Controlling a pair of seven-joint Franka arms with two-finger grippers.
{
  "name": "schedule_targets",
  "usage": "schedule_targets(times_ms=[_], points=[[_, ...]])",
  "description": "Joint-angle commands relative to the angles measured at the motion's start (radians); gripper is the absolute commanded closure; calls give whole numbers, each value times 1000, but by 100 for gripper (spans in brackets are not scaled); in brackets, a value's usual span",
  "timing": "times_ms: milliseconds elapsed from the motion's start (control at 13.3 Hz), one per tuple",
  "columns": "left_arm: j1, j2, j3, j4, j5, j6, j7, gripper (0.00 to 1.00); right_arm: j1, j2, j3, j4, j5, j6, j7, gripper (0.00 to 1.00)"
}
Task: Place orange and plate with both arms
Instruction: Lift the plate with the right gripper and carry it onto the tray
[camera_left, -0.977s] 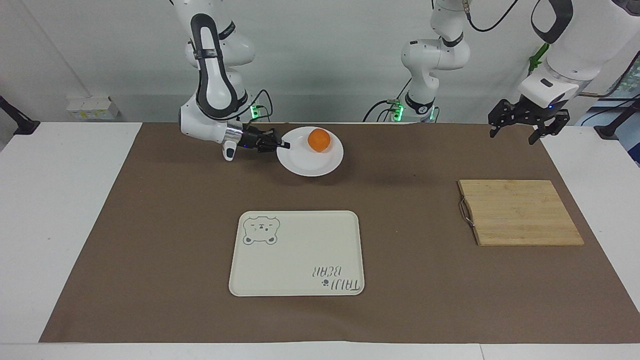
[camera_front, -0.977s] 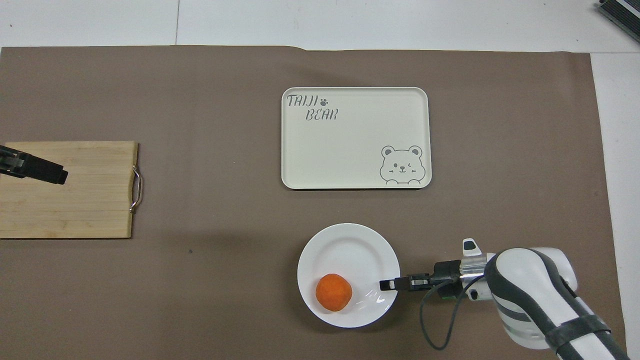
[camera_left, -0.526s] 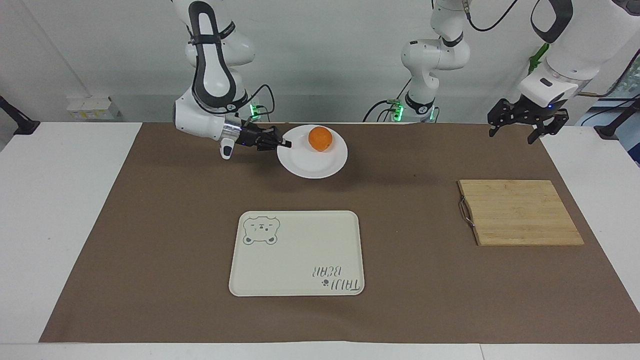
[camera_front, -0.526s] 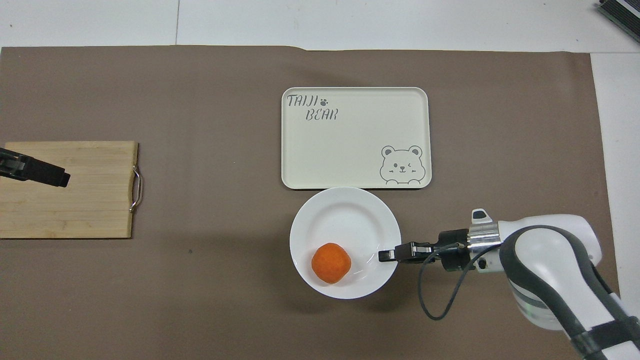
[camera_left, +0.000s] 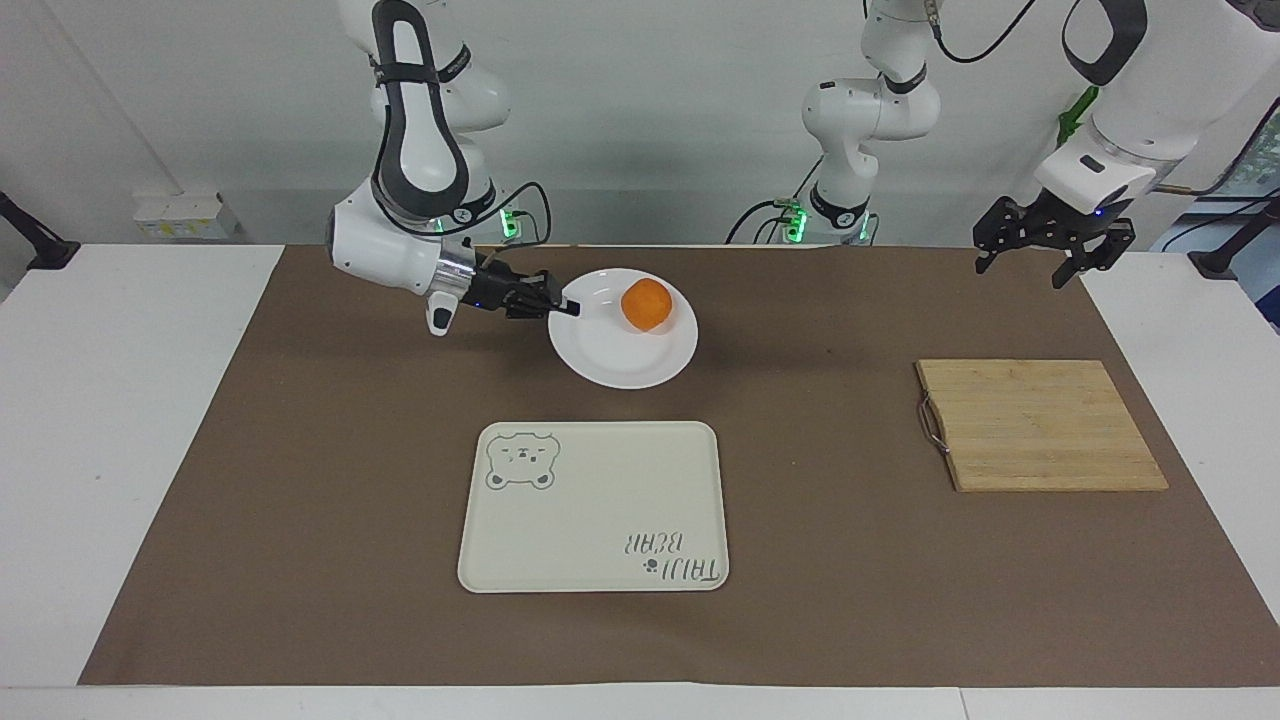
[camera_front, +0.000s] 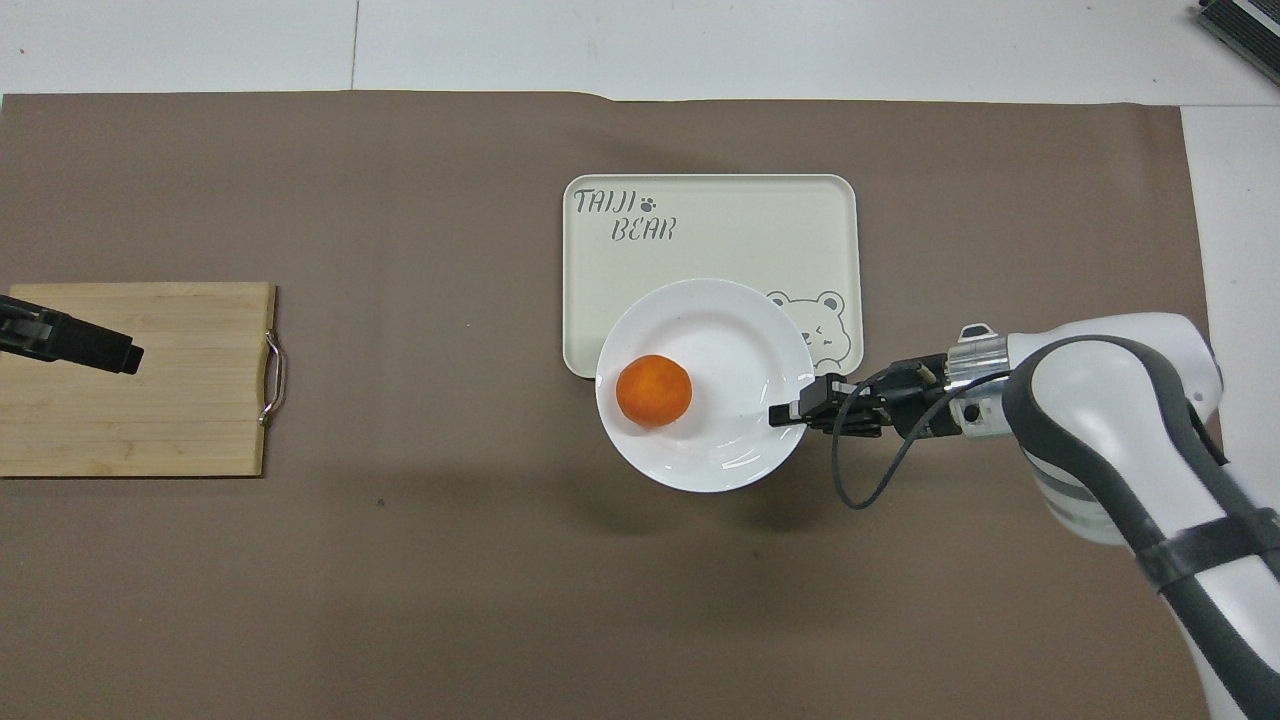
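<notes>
The white plate (camera_left: 608, 352) carries the orange (camera_left: 646, 305) and is lifted off the brown mat. My right gripper (camera_left: 568, 307) is shut on the plate's rim at the right arm's end and holds it roughly level. In the overhead view the plate (camera_front: 715, 340) covers the edge of the tray nearest the robots, with the orange (camera_front: 653, 391) on it and the right gripper (camera_front: 787, 412) at its rim. My left gripper (camera_left: 1025, 270) is open and empty, waiting in the air over the cutting board; it also shows in the overhead view (camera_front: 120, 352).
A cream bear-print tray (camera_left: 595, 520) lies mid-table, also in the overhead view (camera_front: 700, 220). A wooden cutting board (camera_left: 1040, 425) with a metal handle lies toward the left arm's end (camera_front: 170, 420). Two short arm bases with green lights stand at the robots' end.
The right gripper has lifted the plate with the orange and carried it away from the robots toward the tray. The orange stayed on the plate. The left arm barely moved.
</notes>
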Motion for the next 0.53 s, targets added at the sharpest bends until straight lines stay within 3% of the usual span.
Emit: schedule_targets(times_ms=[0, 301, 451], points=[[0, -27, -1, -20, -12, -5, -10, 0, -39, 123, 4, 158, -25, -51, 31, 100], [9, -38, -1, -21, -27, -9, -25, 0, -53, 260, 4, 319, -12, -39, 31, 100], [1, -36, -1, -21, -27, -3, -33, 0, -53, 309, 6, 339, -20, -32, 27, 100]])
